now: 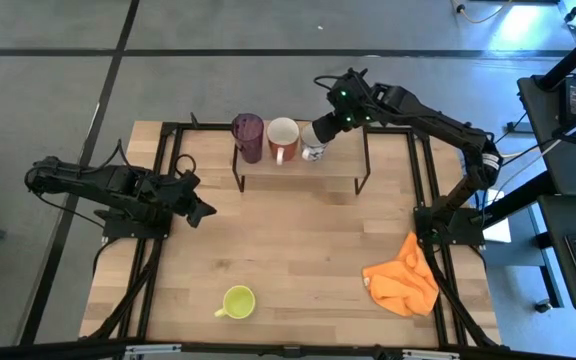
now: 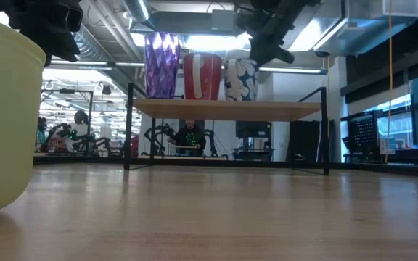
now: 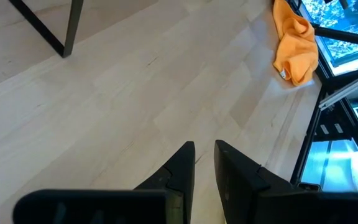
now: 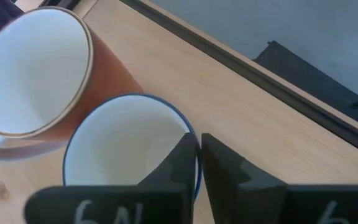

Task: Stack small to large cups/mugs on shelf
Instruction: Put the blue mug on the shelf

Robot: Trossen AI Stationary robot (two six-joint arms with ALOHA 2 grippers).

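Note:
The shelf stands at the table's far middle. On it stand, in a row, the dark purple tumbler, the reddish-brown mug and the small patterned mug. My right gripper is over the patterned mug and shut on its rim. The yellow-green mug stands on the table near the near edge. My left gripper is slightly open and empty, above the table at the left, in front of the shelf. My right gripper has the patterned mug's blue-edged rim between its two fingers, one finger inside the mug and one outside. The fingers come from above, slanting from the far right. The mug is upright, its base on the shelf board beside the reddish-brown mug.
An orange cloth lies near the table's right edge. The shelf's black legs stand on the tabletop. Bare wood lies between the shelf and the yellow-green mug. A person sits in the room behind the table.

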